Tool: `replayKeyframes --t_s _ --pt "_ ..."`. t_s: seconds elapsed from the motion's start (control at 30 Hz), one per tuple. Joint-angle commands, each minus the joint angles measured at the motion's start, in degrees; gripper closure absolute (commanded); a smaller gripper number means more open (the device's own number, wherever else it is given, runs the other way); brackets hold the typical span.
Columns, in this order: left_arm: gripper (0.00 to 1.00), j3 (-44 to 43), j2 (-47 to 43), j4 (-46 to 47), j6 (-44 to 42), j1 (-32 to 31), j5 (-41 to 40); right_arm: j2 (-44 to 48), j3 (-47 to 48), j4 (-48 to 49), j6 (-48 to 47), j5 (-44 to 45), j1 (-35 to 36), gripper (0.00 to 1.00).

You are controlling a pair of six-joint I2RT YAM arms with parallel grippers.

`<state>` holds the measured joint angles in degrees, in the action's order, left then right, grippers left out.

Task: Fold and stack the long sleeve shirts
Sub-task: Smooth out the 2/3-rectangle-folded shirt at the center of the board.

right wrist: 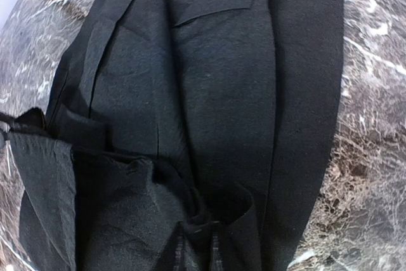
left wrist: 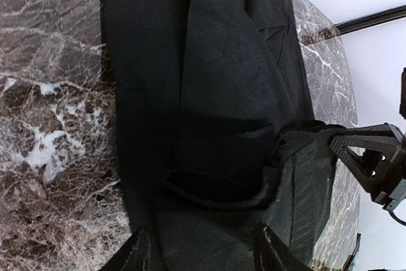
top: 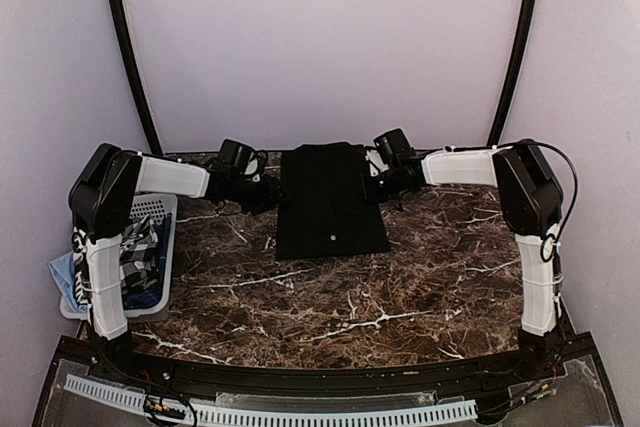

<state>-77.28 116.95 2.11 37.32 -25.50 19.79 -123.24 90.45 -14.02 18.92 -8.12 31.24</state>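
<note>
The black shirt (top: 330, 202) lies long axis up the frame, its upper right edge pinched by the right end effector (top: 373, 179), while the left end effector (top: 270, 194) stands open at its upper left.

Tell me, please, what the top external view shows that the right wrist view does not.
Only the top external view shows the left claw at the left edge of the black shirt, the white basket holding cloth on the table's left, and a small pale button near the near hem. Only the right wrist view shows the right claw close up, its fingers nearly together on a bunched fold, plus the fabric's creases. Both show the black shirt lying on the marble table.
</note>
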Motion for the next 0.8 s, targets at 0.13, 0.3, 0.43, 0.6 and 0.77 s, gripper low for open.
replayKeyframes --t_s 0.13,0.3,0.43,0.6,0.77 --pt "0.53 -3.13 4.13 1.76 -0.53 0.18 3.36 2.46 -1.05 0.82 1.08 1.56 -0.05 1.00" --pt "0.60 -3.66 5.38 2.48 -0.16 0.18 3.69 6.72 -4.59 2.52 2.78 3.93 -0.06 1.00" --pt "0.68 -3.59 5.72 3.72 0.60 0.18 4.58 9.55 -7.52 4.22 4.00 5.81 -0.07 1.00" --pt "0.84 -3.33 5.75 4.72 1.20 0.18 5.34 10.28 -8.74 4.91 4.37 7.29 -0.05 1.00" --pt "1.00 -2.64 4.77 4.31 1.56 0.18 4.46 8.56 -7.61 4.58 4.12 9.13 -0.10 1.00"
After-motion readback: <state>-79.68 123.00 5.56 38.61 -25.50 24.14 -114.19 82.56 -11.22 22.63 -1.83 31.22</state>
